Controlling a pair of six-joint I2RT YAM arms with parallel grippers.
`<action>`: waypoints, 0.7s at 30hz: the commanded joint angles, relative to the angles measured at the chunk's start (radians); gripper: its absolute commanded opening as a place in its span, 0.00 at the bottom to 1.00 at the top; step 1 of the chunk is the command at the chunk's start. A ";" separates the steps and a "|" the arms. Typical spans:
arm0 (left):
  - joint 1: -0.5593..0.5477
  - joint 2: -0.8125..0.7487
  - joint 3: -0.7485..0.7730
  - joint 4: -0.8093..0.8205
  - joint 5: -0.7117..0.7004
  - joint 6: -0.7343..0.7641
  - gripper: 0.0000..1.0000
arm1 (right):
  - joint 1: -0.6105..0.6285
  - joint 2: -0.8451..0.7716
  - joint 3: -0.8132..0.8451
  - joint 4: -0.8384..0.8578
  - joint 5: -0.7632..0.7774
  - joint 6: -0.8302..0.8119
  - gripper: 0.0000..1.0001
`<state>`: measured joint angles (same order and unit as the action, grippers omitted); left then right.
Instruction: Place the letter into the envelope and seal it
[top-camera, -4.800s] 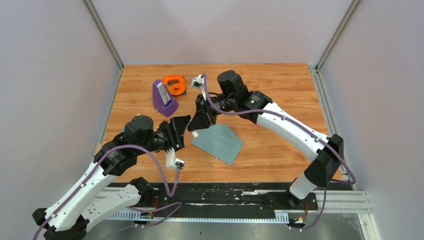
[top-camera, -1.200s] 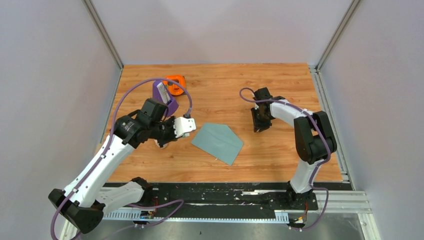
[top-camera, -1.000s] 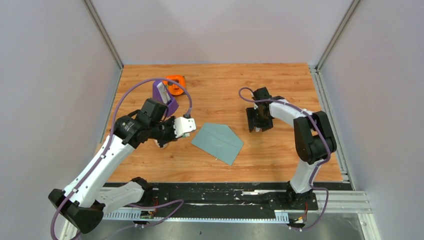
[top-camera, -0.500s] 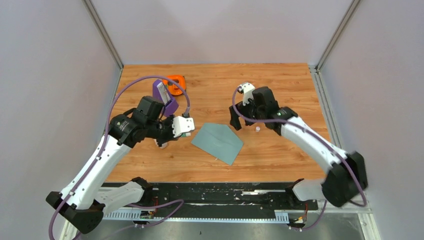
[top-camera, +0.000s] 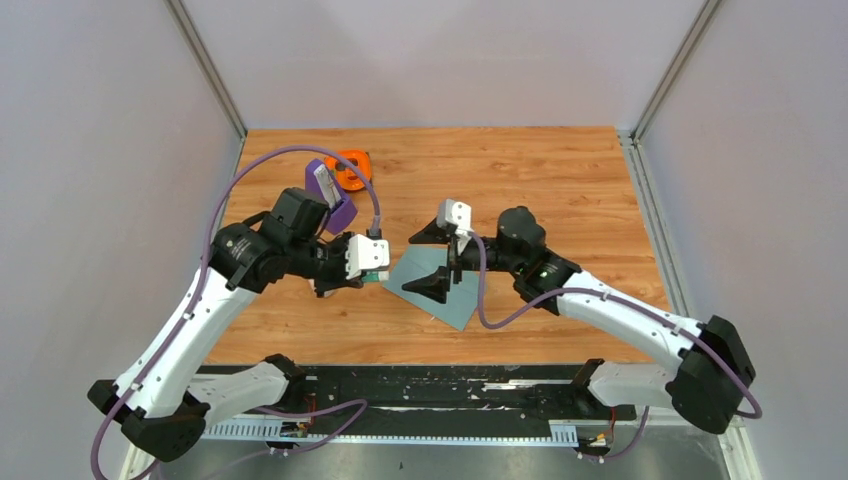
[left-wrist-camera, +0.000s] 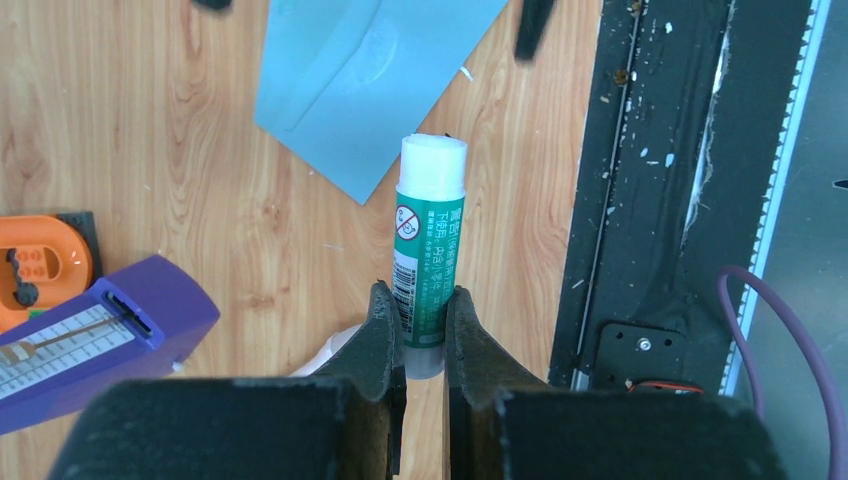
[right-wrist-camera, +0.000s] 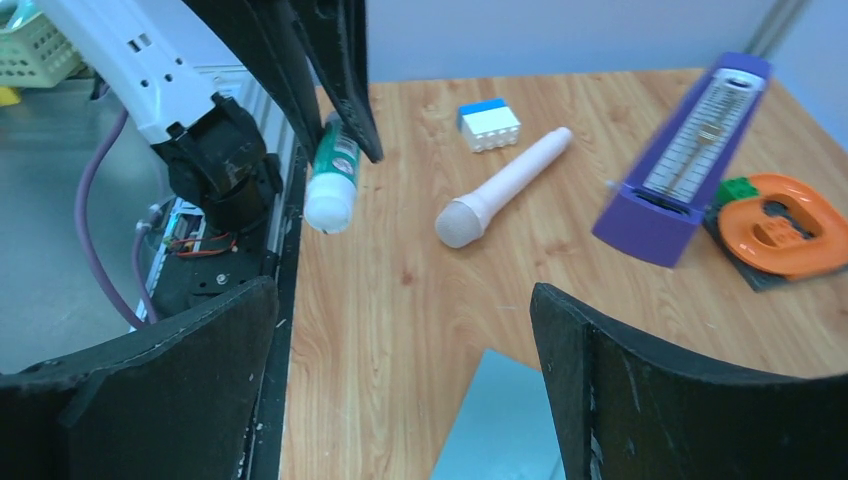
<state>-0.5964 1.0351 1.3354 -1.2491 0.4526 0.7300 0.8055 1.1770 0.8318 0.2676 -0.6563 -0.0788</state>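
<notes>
Envelope (top-camera: 462, 300): lies flat on the tabletop (top-camera: 560, 170), nearest of the things to the arm bases. Its pointed flap seems to be spread open toward the far side.
Letter: not to be seen in any view. Whether it is inside the envelope I cannot tell.
Right end effector (top-camera: 410, 265): released, jaws spread wide with nothing between them. It hovers over the left part of the envelope, with one finger over the paper and one past its far edge.
Left end effector (left-wrist-camera: 420, 300): clenched on the lower body of a green-labelled glue stick (left-wrist-camera: 430, 240). The stick's white tip points at the envelope's left corner, near it but apart.
Pink cylinder (right-wrist-camera: 500, 190): lies on the tabletop near the left arm, beside a small white and blue block (right-wrist-camera: 488, 125).
Purple metronome (top-camera: 330, 200): stands farther back on the left.
Orange piece (top-camera: 350, 168): lies just behind the metronome.
Handling, envelope: judged light, thin and limp. It would likely slide on the smooth wood if pushed sideways and crease if pinched hard.
Where to hold: likely press the body flat near the flap's fold, leaving the flap edge free for the glue. When folding, pinch the flap by its point.
</notes>
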 joint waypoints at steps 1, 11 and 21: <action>-0.022 0.019 0.047 -0.011 0.028 -0.034 0.00 | 0.066 0.061 0.086 0.076 -0.064 -0.068 1.00; -0.039 0.053 0.071 -0.009 0.023 -0.057 0.00 | 0.113 0.182 0.181 0.041 -0.027 -0.059 0.80; -0.040 0.056 0.079 0.007 0.007 -0.064 0.00 | 0.117 0.208 0.193 0.013 -0.067 -0.069 0.64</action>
<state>-0.6334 1.0950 1.3777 -1.2598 0.4545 0.6857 0.9154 1.3853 0.9962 0.2794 -0.6907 -0.1322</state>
